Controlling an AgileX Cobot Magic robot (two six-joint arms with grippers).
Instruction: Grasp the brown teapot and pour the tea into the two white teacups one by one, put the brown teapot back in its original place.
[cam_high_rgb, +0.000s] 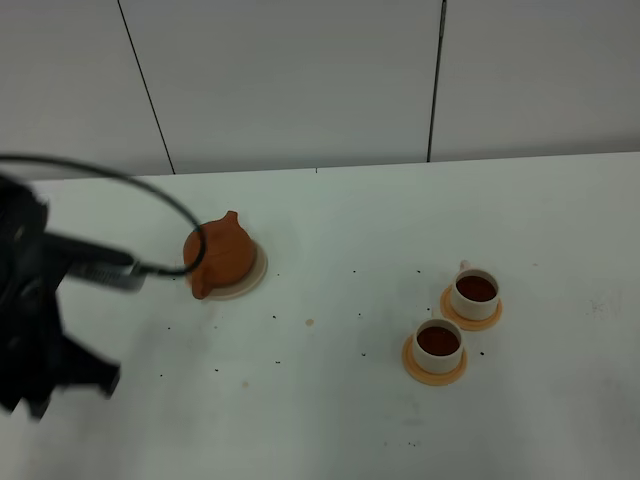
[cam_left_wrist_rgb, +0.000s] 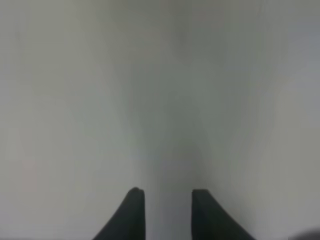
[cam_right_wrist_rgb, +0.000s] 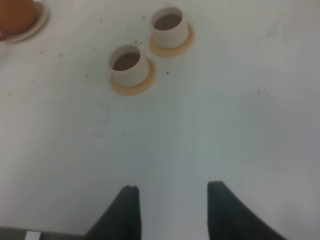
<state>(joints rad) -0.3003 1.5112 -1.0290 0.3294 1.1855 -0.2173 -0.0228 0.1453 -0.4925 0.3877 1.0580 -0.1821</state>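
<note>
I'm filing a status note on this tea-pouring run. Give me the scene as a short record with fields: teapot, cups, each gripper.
teapot: round reddish-brown clay teapot sits on the cream-beige saucer, no gripper touching it
cups: two white cylindrical teacups, each on an orange coaster, both holding dark tea
left gripper: jaws apart, empty, blurred white surface ahead
right gripper: jaws apart, empty, above bare table short of the cups
task stage: looks poured and returned
</note>
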